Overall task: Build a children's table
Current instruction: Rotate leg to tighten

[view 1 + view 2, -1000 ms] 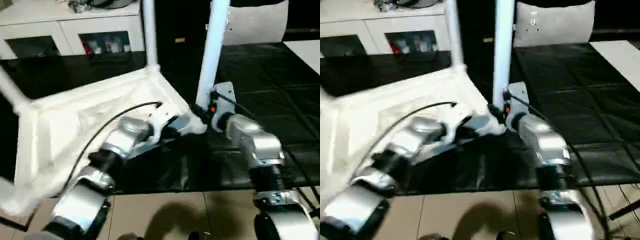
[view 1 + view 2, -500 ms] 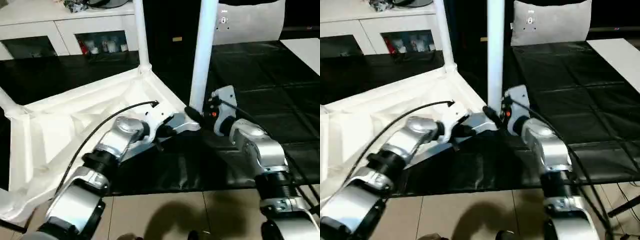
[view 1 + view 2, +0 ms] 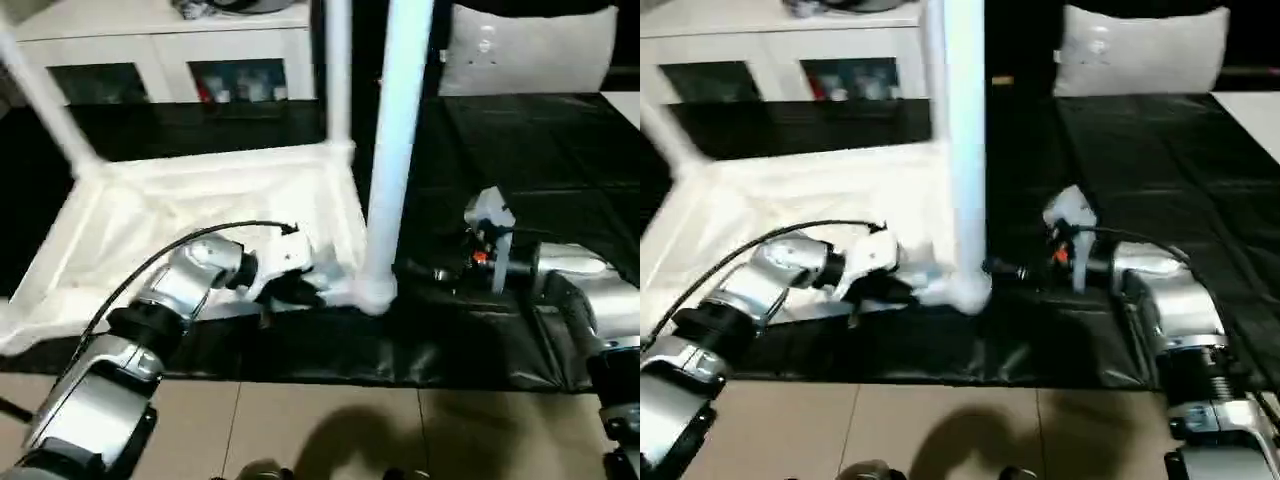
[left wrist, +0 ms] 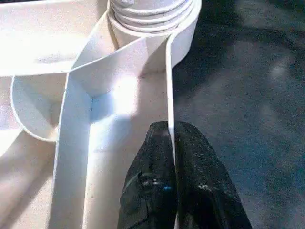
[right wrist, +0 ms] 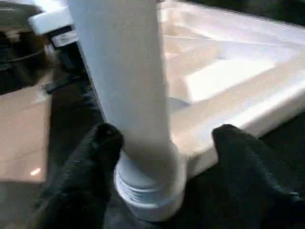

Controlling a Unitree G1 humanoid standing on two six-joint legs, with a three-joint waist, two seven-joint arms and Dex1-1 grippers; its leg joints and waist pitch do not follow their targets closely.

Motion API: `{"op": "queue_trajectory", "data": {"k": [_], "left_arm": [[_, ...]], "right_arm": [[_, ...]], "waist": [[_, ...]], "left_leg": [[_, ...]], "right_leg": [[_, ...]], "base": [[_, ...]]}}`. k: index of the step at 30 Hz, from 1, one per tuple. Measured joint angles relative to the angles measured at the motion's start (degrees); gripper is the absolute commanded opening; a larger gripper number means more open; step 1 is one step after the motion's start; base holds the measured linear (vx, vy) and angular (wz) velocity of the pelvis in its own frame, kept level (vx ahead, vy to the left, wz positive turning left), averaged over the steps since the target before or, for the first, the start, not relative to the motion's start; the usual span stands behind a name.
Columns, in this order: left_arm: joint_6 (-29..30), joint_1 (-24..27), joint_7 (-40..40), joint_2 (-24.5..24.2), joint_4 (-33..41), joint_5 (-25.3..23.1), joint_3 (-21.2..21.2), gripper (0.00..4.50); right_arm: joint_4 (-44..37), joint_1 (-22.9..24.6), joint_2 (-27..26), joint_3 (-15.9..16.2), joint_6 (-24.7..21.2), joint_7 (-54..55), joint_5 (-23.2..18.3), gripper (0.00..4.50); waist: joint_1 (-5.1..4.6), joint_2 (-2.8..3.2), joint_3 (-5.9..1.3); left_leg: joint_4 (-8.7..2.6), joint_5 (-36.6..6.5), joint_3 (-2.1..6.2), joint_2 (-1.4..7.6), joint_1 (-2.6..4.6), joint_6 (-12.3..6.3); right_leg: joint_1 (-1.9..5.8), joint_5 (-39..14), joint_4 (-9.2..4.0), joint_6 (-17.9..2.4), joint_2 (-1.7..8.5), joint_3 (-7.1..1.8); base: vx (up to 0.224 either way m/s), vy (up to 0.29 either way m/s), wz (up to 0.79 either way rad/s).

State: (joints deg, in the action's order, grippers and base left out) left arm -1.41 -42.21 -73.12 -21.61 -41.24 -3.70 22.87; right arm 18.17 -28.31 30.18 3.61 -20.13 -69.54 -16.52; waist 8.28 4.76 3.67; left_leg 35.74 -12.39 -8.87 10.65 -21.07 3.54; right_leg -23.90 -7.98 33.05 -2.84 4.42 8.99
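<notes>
White plastic table top (image 3: 200, 215) lies underside up on black-covered work table (image 3: 560, 170), ribs showing. Three legs stand upright in corner sockets: near leg (image 3: 395, 150) at front right corner, second leg (image 3: 337, 80) behind it, third leg (image 3: 45, 100) at far left corner. Left gripper (image 4: 174, 167) clamped on thin rim wall of top, just beside near leg's socket (image 4: 152, 19). Right gripper (image 5: 164, 157) spread wide, fingers (image 5: 102, 148) pointing at near leg's base, one finger close to it, contact unclear, leg not yet between them. White cabinet (image 3: 170, 50) behind
</notes>
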Motion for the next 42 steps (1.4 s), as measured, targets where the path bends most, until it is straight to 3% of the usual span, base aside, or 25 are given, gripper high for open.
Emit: {"op": "queue_trajectory", "data": {"k": [6, 13, 19, 23, 28, 32, 35, 37, 38, 42], "left_arm": [[-0.95, 0.0, -1.62, 0.37, 0.0, -0.12, 0.18, 0.0], [-1.6, -0.01, -1.53, 1.09, -0.1, -0.31, 0.38, 0.0], [-1.15, -0.04, -1.48, 1.34, -0.25, -0.47, 0.14, 0.0], [2.94, -0.06, -0.87, 2.53, -0.22, -0.06, -0.91, 0.0], [10.88, -1.59, 7.43, 5.28, -2.09, -0.43, -3.71, 0.0], [18.31, -3.78, 19.22, 10.79, -4.35, -0.48, -7.0, 0.0], [21.01, -4.01, 25.39, 14.08, -4.48, -0.37, -9.18, 0.0], [21.8, -4.13, 27.9, 15.56, -4.48, 0.03, -9.72, 0.0], [21.91, -4.14, 28.53, 15.86, -4.49, 0.22, -9.9, 0.0], [21.57, -4.14, 29.73, 16.32, -4.6, 0.15, -10.37, 0.0]], "right_arm": [[0.73, -1.08, 0.29, 3.52, -0.9, -5.08, -0.22, 2.83], [3.47, -2.28, -0.02, 3.81, -0.89, -6.14, 0.21, 2.09], [3.61, -2.34, -0.03, 3.77, -1.47, -6.24, 0.12, 1.91], [2.48, -1.42, -1.55, 2.83, -3.04, -4.12, -0.14, 1.91], [1.94, -1.16, -7.1, -0.15, -4.82, 9.52, 1.61, 1.89], [2.27, -3.56, -14.69, -4.32, -8.73, 28.13, 5.03, 1.89], [2.77, -5.19, -18.87, -5.61, -9.36, 38.11, 7.36, 1.89], [3.41, -5.82, -20.05, -6.07, -8.99, 41.76, 7.77, 1.89], [3.84, -5.92, -20.47, -6.22, -8.19, 42.65, 7.82, 2.24], [5.89, -6.0, -21.72, -7.45, -4.75, 43.19, 7.46, 2.66]], "waist": [[0.52, -0.13, -0.07], [1.39, -0.25, -0.12], [1.44, -0.3, -0.15], [1.42, -0.3, -0.16], [0.41, -0.33, -0.17], [-1.89, -0.42, -0.15], [-3.2, -0.41, -0.17], [-3.33, -0.43, -0.18], [-3.3, -0.42, -0.18], [-3.22, -0.42, -0.18]], "left_leg": [[0.0, 0.0, 0.01, 0.01, -0.02, 0.0], [0.0, 0.0, 0.0, 0.01, -0.02, 0.0], [0.01, 0.0, -0.01, 0.01, -0.02, 0.0], [0.01, 0.01, -0.02, 0.01, 0.01, 0.01], [0.0, 0.26, -0.06, 0.0, 0.08, 0.05], [0.01, 0.32, -0.13, -0.01, 0.07, 0.0], [-0.02, 0.3, -0.12, -0.06, 0.06, -0.04], [-0.18, 0.28, -0.1, -0.08, 0.05, -0.07], [-0.27, 0.29, -0.08, -0.07, 0.05, -0.07], [-0.32, 0.3, -0.08, -0.04, -0.05, -0.08]], "right_leg": [[-0.03, 0.0, 0.02, 0.0, 0.0, 0.01], [-0.04, 0.0, 0.02, 0.01, 0.01, 0.0], [-0.03, -0.01, 0.02, 0.01, 0.01, 0.01], [0.01, 0.0, 0.03, 0.01, 0.01, 0.0], [0.05, 0.23, 0.02, -0.02, 0.01, 0.01], [0.08, 0.24, -0.15, 0.01, 0.07, 0.05], [0.1, 0.32, -0.21, 0.07, 0.09, 0.05], [0.07, 0.34, -0.25, 0.08, 0.09, 0.08], [0.06, 0.34, -0.29, 0.08, 0.07, 0.1], [-0.03, 0.34, -0.35, 0.08, 0.05, 0.12]], "base": [[0.0, 0.0, 0.0], [0.0, 0.0, 0.0], [0.0, 0.0, 0.0], [0.0, 0.0, 0.0], [0.0, 0.0, 0.0], [0.0, 0.0, 0.0], [0.0, 0.0, 0.0], [0.0, 0.0, 0.0], [0.0, 0.0, 0.0], [0.0, 0.0, 0.0]]}}
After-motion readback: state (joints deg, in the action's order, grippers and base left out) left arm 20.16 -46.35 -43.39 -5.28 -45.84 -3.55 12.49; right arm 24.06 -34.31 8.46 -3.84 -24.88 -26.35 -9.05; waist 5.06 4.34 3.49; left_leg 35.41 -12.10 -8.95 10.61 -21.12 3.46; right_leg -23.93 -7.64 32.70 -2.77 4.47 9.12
